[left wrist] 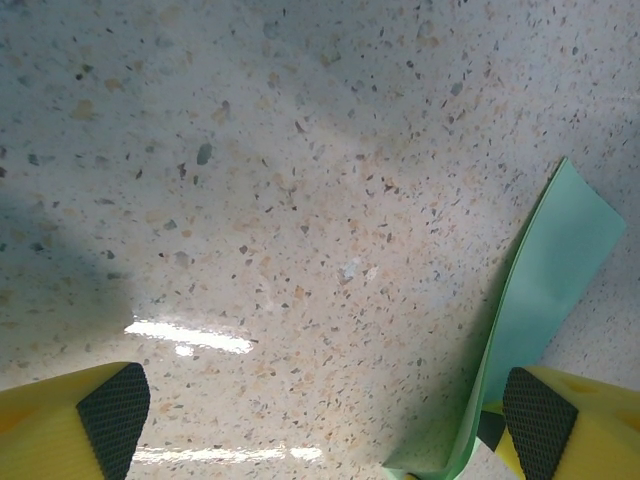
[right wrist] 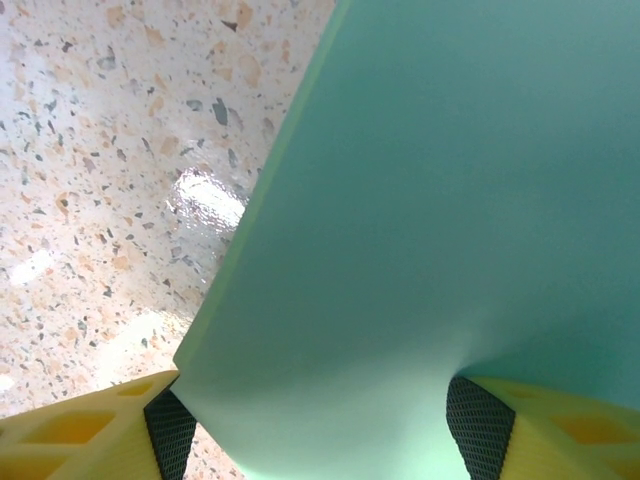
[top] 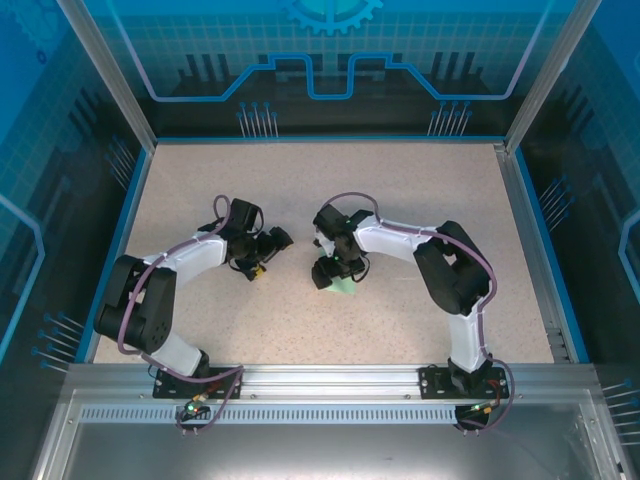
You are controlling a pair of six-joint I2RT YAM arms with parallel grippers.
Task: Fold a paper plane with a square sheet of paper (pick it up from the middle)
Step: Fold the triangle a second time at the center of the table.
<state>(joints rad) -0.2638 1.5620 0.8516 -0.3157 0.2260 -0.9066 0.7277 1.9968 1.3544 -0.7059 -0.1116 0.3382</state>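
Mint-green paper plane [top: 338,283] is lying on the speckled table [top: 400,190] under the right gripper [top: 343,266]. In the left wrist view, the left gripper [left wrist: 325,425] is gaping wide, holding nothing, with the plane slanting up-right beside its right-hand pad [left wrist: 540,430]. In the right wrist view, the right gripper's pads are part open and wide apart over the plane, and its length is stretching away from them.

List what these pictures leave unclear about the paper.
Top view: green paper mostly hidden under right end effector; fold shape too small to read.
Right wrist view: paper runs off top and right edges; grip cannot be told.
Left wrist view: paper's lower end cut by bottom edge beside left end effector.
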